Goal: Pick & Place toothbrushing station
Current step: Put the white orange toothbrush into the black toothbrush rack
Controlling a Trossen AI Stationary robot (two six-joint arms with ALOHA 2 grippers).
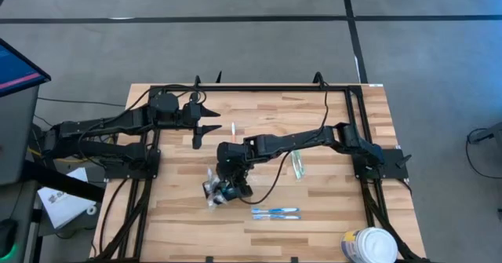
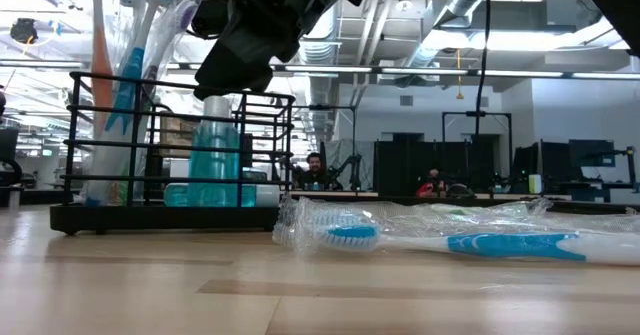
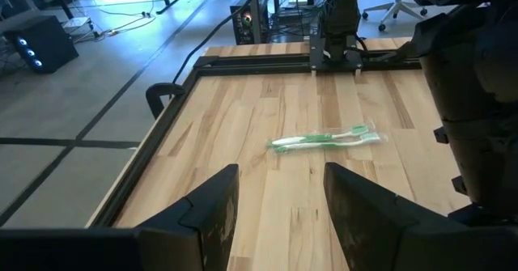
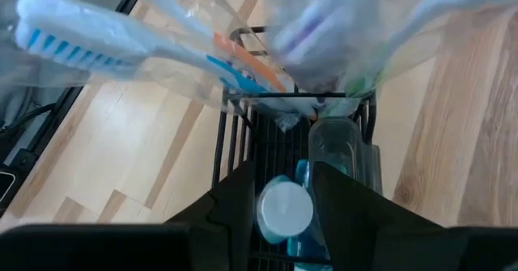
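The toothbrushing station [image 2: 170, 145], a black wire rack on a flat black base, stands upright near the middle of the wooden table [image 1: 329, 216], its long side running across the low view. Wrapped toothbrushes [image 2: 130, 35] stick up out of one end, leaning slightly, and a clear bottle of blue liquid [image 2: 215, 160] with a white cap stands in the other end. In the right wrist view the rack [image 4: 291, 117] stretches away from the camera, the bottle's cap [image 4: 285, 209] nearest and the brush heads fanning out beyond. The right gripper [image 4: 283, 222] hangs directly over the rack, its two dark fingers straddling the bottle's cap with a gap on either side; whether they press on anything cannot be told. Just beside the rack a blue toothbrush pair in clear wrap [image 1: 276, 213] lies flat on the table, and a green wrapped toothbrush [image 1: 297, 166] lies farther off. A white round tub [image 1: 370, 246] sits at the table's corner. The left gripper [image 1: 205, 118] waits well apart near the table's far edge, fingers spread with nothing between them.
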